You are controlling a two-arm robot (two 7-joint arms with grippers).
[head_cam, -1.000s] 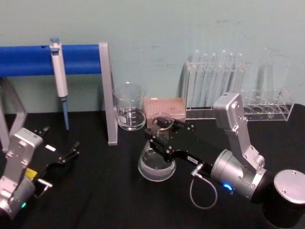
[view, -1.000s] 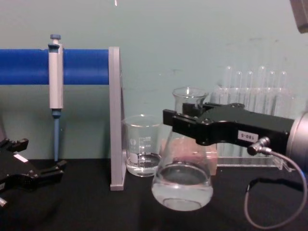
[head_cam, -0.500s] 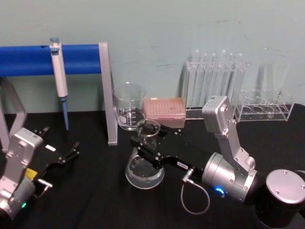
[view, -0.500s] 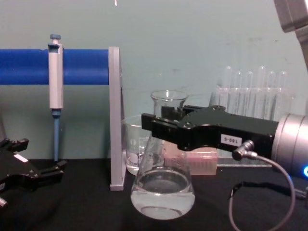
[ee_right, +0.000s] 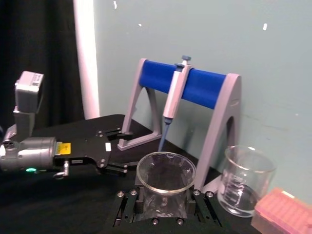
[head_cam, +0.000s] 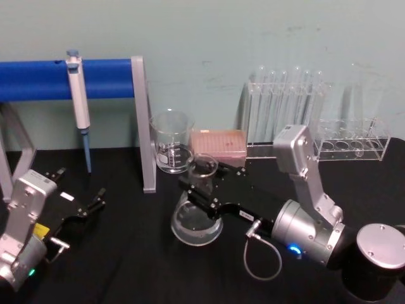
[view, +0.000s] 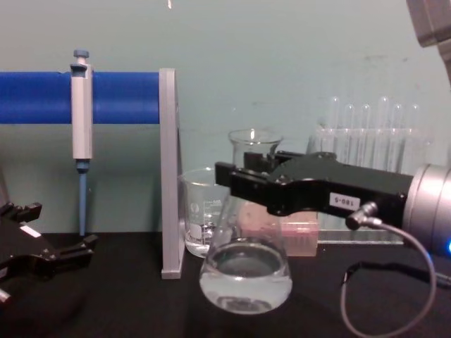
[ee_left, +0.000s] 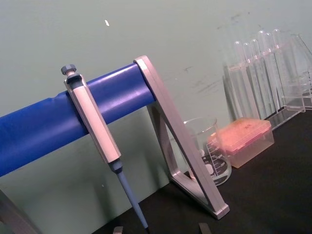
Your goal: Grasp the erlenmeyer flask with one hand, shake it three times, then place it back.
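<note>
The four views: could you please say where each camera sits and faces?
Head: high, looking down; left pincer idle, right pincer gripping the erlenmeyer flask.
Chest: low, looking across; right pincer enters from the right.
Left wrist: faces the pipette.
Right wrist: over the flask rim toward the left pincer.
Head and chest share the beaker.

- We are swinging the flask (head_cam: 197,225) back toward the right with our right gripper (head_cam: 199,190), after carrying it left.
- We are raising it slightly too.
</note>
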